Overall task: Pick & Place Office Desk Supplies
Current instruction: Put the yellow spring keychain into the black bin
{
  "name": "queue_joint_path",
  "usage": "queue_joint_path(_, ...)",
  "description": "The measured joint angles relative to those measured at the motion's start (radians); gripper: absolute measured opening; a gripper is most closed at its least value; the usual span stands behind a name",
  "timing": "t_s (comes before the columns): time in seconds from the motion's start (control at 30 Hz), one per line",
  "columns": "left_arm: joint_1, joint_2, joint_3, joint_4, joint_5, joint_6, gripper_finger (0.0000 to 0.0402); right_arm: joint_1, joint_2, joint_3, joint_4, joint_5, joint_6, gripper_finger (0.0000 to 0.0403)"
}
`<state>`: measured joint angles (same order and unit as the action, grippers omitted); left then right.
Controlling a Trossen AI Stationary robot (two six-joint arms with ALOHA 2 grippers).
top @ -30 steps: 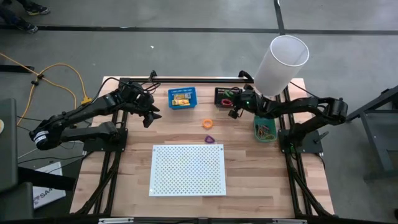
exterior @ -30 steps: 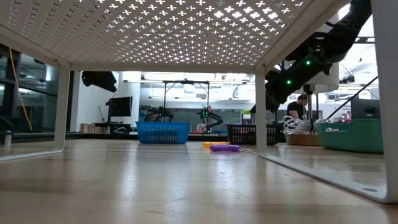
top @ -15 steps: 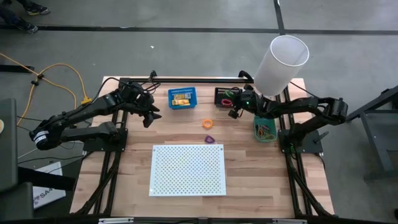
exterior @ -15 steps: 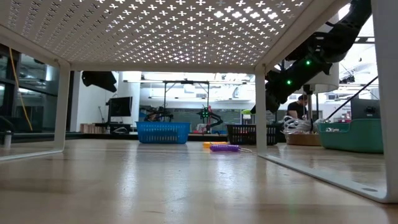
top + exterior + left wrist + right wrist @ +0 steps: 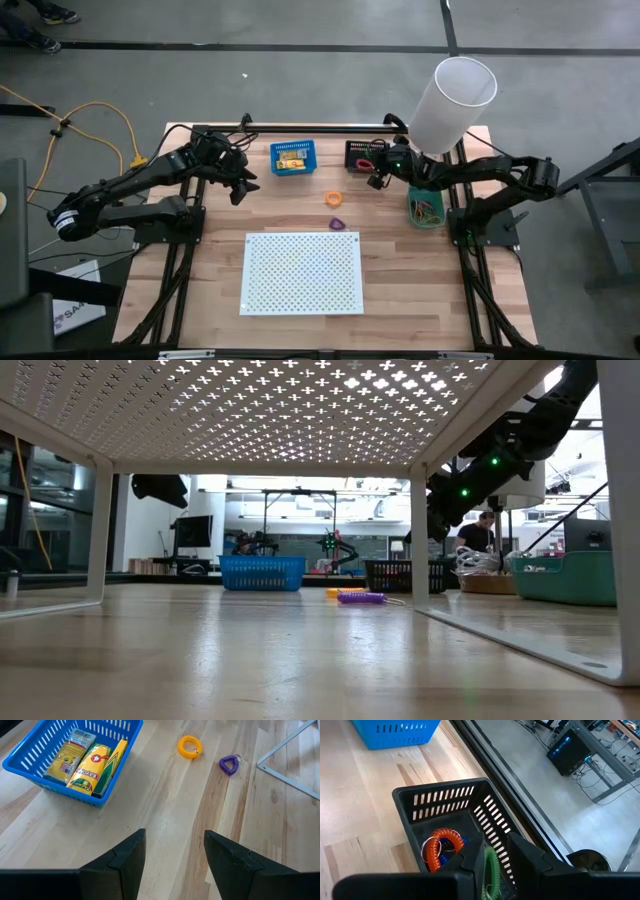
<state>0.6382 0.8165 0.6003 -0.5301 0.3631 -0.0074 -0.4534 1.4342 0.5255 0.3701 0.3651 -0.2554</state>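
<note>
- You had two dark arms over a wooden bench (image 5: 200,280), with a white perforated board (image 5: 302,272) standing on legs near the front.
- Your right pincer (image 5: 492,862) hung over the black bin (image 5: 447,817) at the back of the bench. A green coiled loop (image 5: 491,870) sat between its fingers, which looked only slightly apart; whether they gripped the loop or were letting it go, you could not tell.
- An orange-red coiled loop (image 5: 440,849) lay inside that black bin, so sorting there seemed under way.
- Your left pincer (image 5: 174,855) waited above bare wood beside the blue bin (image 5: 70,762), fingers wide apart and holding nothing.
- The blue bin held yellow-orange packets (image 5: 92,765), which looked put away.
- The green bin (image 5: 426,209) on the right side held thin rubber bands.
- An orange loop (image 5: 189,746) and a purple loop (image 5: 229,764) lay loose on the bench, near each other, between the bins and the board.
- By my judgement, most supplies were binned; those two loops, and the green one if not released, remained for you.
</note>
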Motion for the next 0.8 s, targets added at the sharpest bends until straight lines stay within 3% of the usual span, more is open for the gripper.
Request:
queue_joint_path(0.33,0.0,0.0,0.0,0.0,0.0,0.0,0.0195,0.0,0.0,0.0,0.003,-0.016,-0.001,0.0072)
queue_joint_path(0.8,0.0,0.0,0.0,0.0,0.0,0.0,0.0195,0.049,0.0,0.001,0.028,-0.521,-0.018,0.0072)
